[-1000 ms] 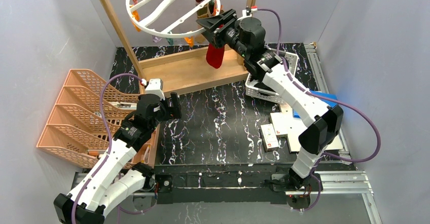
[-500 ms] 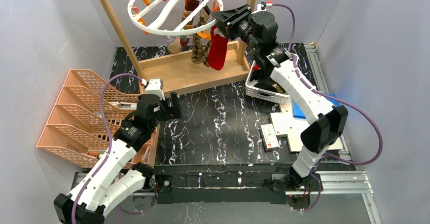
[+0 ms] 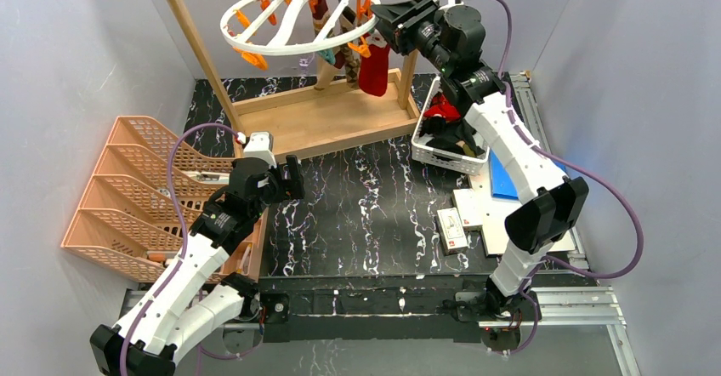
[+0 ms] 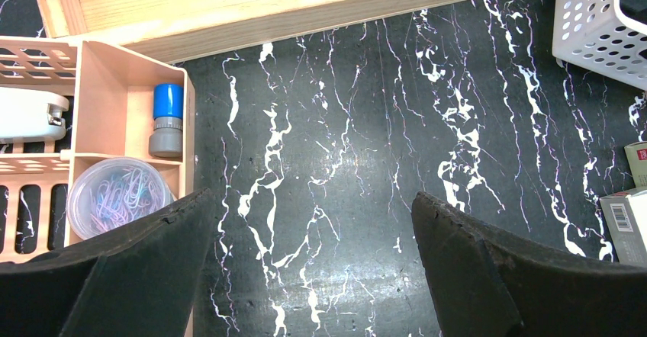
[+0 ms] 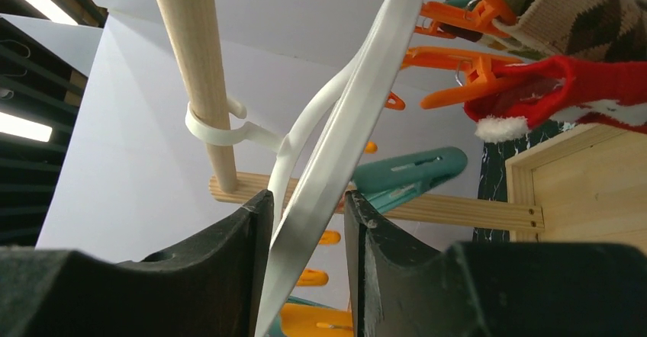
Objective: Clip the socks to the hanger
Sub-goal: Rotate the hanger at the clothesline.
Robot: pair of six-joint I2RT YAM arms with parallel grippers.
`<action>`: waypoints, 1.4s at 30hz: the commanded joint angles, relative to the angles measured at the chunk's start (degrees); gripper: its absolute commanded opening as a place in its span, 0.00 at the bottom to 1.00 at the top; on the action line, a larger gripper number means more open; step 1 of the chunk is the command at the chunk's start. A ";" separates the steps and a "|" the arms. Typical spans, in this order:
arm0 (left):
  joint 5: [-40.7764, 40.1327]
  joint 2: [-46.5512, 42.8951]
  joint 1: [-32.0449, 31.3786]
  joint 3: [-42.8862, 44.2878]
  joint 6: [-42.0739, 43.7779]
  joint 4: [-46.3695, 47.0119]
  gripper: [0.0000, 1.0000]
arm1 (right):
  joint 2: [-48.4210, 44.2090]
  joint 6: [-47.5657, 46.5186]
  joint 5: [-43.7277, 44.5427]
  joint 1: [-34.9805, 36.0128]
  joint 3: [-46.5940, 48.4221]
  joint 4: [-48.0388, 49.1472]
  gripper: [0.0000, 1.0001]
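The hanger [image 3: 289, 53], a white ring with orange and teal clips, hangs from the wooden frame's top bar at the back. My right gripper [image 3: 384, 14] is at its right rim. In the right wrist view the white rim [image 5: 343, 146] runs slanting between the fingers, and the gripper [image 5: 309, 230] is opening around it. A red sock [image 3: 372, 65] [image 5: 603, 85] hangs from an orange clip [image 5: 458, 85] beside an argyle sock [image 3: 347, 48] [image 5: 580, 9]. More socks [image 3: 444, 119] lie in the white basket [image 3: 438, 156]. My left gripper [image 3: 293, 178] [image 4: 313, 230] hovers open over the dark table, holding nothing.
The wooden frame [image 3: 323, 121] stands at the back centre. A peach tiered organiser [image 3: 127, 197] fills the left side, with a blue-capped tube [image 4: 168, 120] and a tub of paper clips [image 4: 118, 200] in it. Flat boxes [image 3: 463, 227] and a blue item [image 3: 510, 180] lie at the right.
My right gripper left the clip that now holds the red sock, rose to the right and is now opening around the rim. The hanger swung and levelled out. The left arm stayed still.
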 commanded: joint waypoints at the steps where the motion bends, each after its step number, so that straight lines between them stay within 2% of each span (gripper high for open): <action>1: 0.12 -0.43 -0.18 -0.50 0.43 -0.05 0.98 | 0.82 0.37 -2.49 -0.64 2.91 1.00 0.49; 7: 0.13 -0.42 -0.16 -0.56 0.43 -0.07 0.98 | 1.33 0.60 -4.70 -0.97 2.91 0.89 0.59; 15: 0.21 -0.43 -0.16 -0.56 0.42 -0.04 0.98 | 0.04 0.90 -5.56 -1.24 0.80 1.48 0.64; 27: 0.46 -0.28 -0.16 -0.51 0.43 -0.02 0.98 | -6.21 -1.15 -5.96 -3.40 -7.07 1.35 0.79; 38: 0.94 -0.06 -0.25 -0.53 0.47 0.10 0.98 | -15.88 -8.03 -6.30 -5.20 -13.52 -1.86 0.82; 42: 1.07 0.07 -0.25 -0.50 0.52 0.26 0.98 | -19.34 -5.91 -9.24 -4.00 -16.23 -0.81 0.81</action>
